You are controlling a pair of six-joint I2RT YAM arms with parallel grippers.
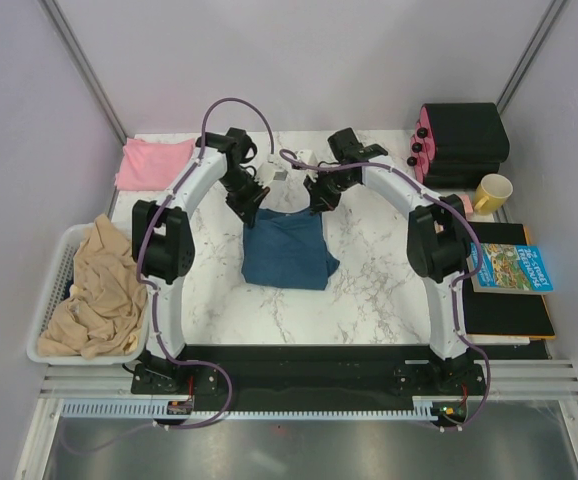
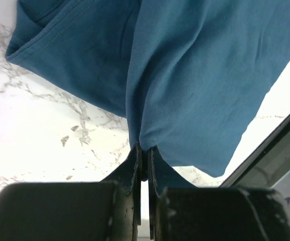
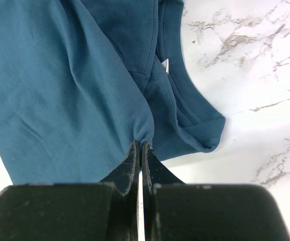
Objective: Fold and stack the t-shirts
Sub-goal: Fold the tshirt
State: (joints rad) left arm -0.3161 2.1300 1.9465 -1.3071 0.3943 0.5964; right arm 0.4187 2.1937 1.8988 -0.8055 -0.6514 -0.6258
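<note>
**Writing and labels.** The book [image 1: 512,268], blue with a printed cartoon cover, lay on a black mat [image 1: 509,305] at the right edge of the table; its title was too small to read. A small white tag [image 3: 166,64] sat inside the neck of the blue t-shirt, and no writing on it could be made out.

**Blue t-shirt** [image 1: 287,248]. Dark teal, plain soft cotton, with stitched hems. It lay in the middle of the marble table [image 1: 369,300], doubled over in layers. The neckline and a hemmed sleeve lay in the under layer, flat on the marble. From above it was a rough square, about as wide as deep, so no long axis stood out. Its far edge was raised between the two grippers and its near edge rested on the table.

**Pink t-shirt** [image 1: 154,162]. Pale pink, lying flat at the far left corner of the table, longer from left to right, well apart from the blue one.

**Left gripper** [image 2: 144,155]. Fingers pinched together on a gathered fold of the blue t-shirt at its far left corner.

**Right gripper** [image 3: 140,150]. Fingers likewise clamped on a puckered fold at the far right corner.

**Other items.** A white basket [image 1: 57,265] on the left held a crumpled beige cloth [image 1: 99,290]. A yellow mug [image 1: 492,192] and a black case [image 1: 466,140] stood at the far right.
</note>
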